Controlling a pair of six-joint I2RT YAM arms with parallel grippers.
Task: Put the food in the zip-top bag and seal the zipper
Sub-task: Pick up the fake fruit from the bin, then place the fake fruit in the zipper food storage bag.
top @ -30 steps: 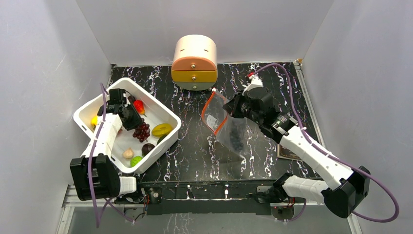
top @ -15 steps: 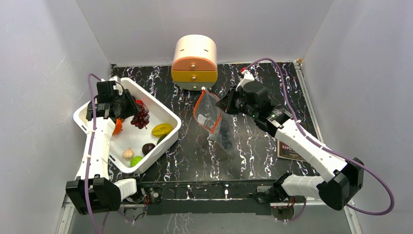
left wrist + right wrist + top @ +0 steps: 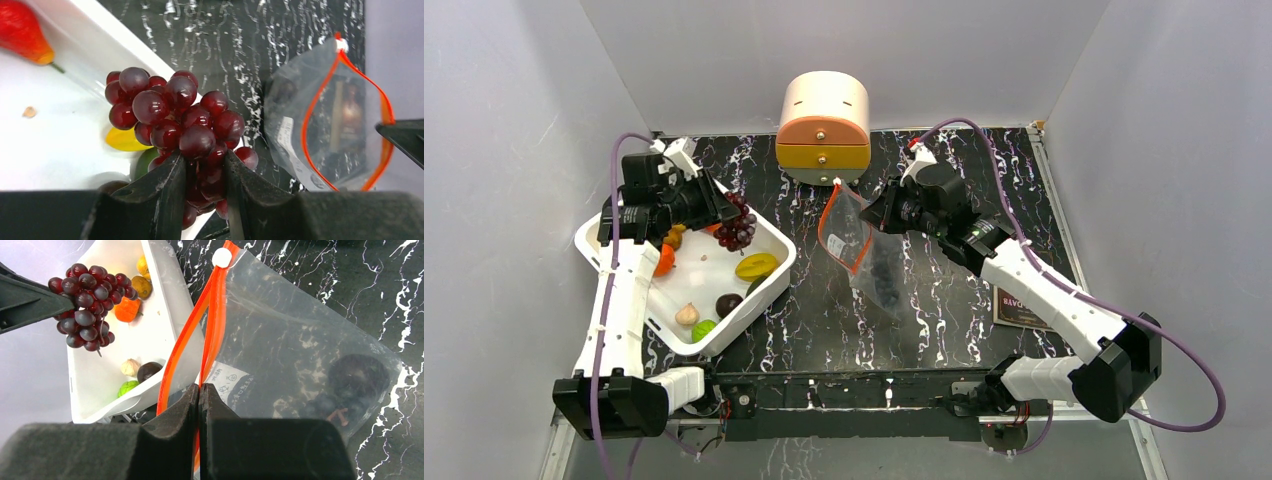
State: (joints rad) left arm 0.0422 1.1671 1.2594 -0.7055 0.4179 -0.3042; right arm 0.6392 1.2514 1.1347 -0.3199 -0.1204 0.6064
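My left gripper is shut on a red grape bunch and holds it in the air over the back corner of the white tub. In the left wrist view the grapes bulge between the fingers. My right gripper is shut on the red-orange rim of the clear zip-top bag, which hangs over the table with its mouth open toward the grapes. The zipper runs up to a white slider tab. A dark grape bunch lies inside the bag.
More food lies in the tub: a yellow piece, a dark one, a green one, a beige one and an orange one. A small drawer box stands at the back. A card lies at right.
The left gripper has lifted the red grape bunch out of the tub and carried it back and right, toward the bag. The right gripper has shifted the bag slightly left.
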